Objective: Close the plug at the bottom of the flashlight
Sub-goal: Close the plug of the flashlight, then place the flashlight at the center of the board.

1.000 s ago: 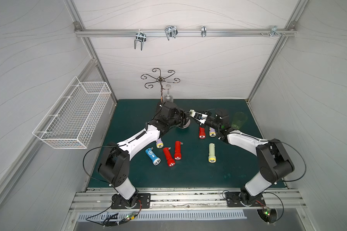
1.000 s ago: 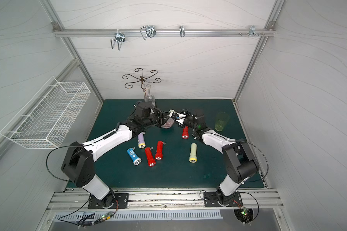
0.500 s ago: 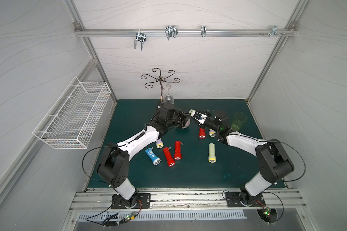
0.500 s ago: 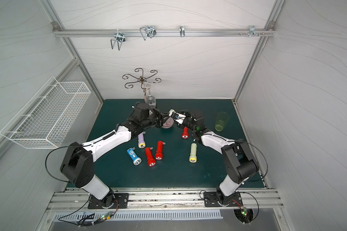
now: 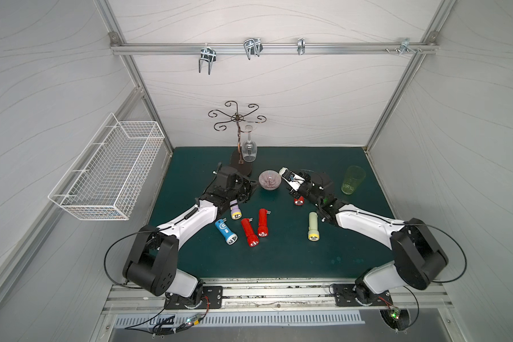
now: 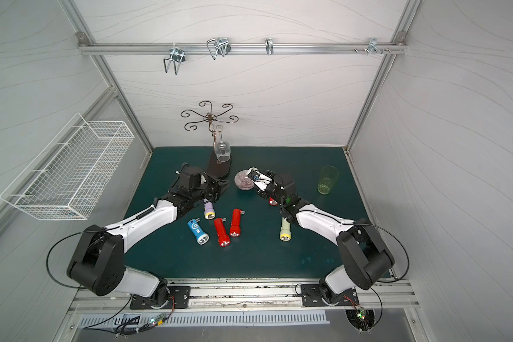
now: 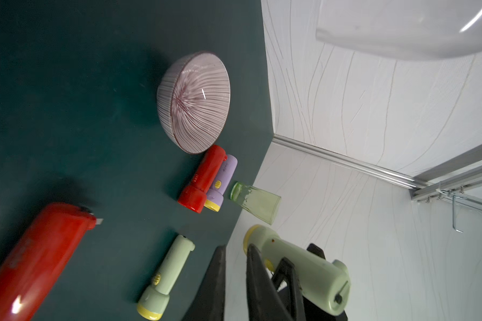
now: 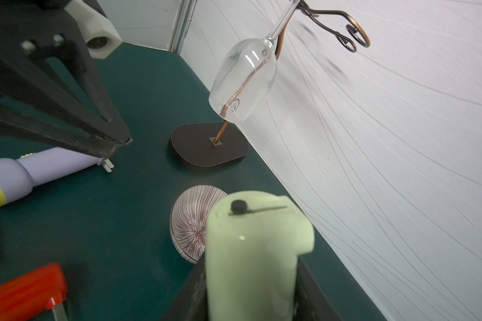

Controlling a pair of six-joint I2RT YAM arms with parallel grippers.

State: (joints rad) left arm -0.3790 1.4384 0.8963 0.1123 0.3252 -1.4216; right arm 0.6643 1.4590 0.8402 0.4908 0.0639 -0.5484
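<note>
Top views first. The right gripper [image 5: 296, 191] was clamped round the pale green plastic flashlight [image 5: 288, 177], carrying it clear of the dark green mat [image 5: 279, 260] just right of centre frame. The flashlight's long axis ran from lower right to upper left, plug end leading. That end pointed toward the left gripper [image 5: 251, 189], which sat left of centre, pinched closed with nothing in it. The striped pink ceramic bowl [image 5: 269, 179] lay between the two in the picture. The left arm was the only free one, and it sat near that plug end.

In the left wrist view, the pale green plastic flashlight [image 7: 298, 266] filled the lower right. Its yellow head pointed away and its plug end came nearest the lens, apart from the left gripper's own dark fingers [image 7: 258, 278].

In the right wrist view, the plug end sat at bottom centre. It showed a black pivot stud and a thin dark slit, with no prongs standing proud, so I judged the plug folded flush (or very nearly). At upper left the left gripper's tips met, just above a lilac plastic flashlight [image 8: 48, 166] whose white prongs [image 8: 107, 166] stuck out.

No writing could be read. The blue flashlight [image 5: 225, 232] bore a white emblem too small to make out. The big red flashlight [image 7: 39, 250] showed only blurred raised marks.
</note>
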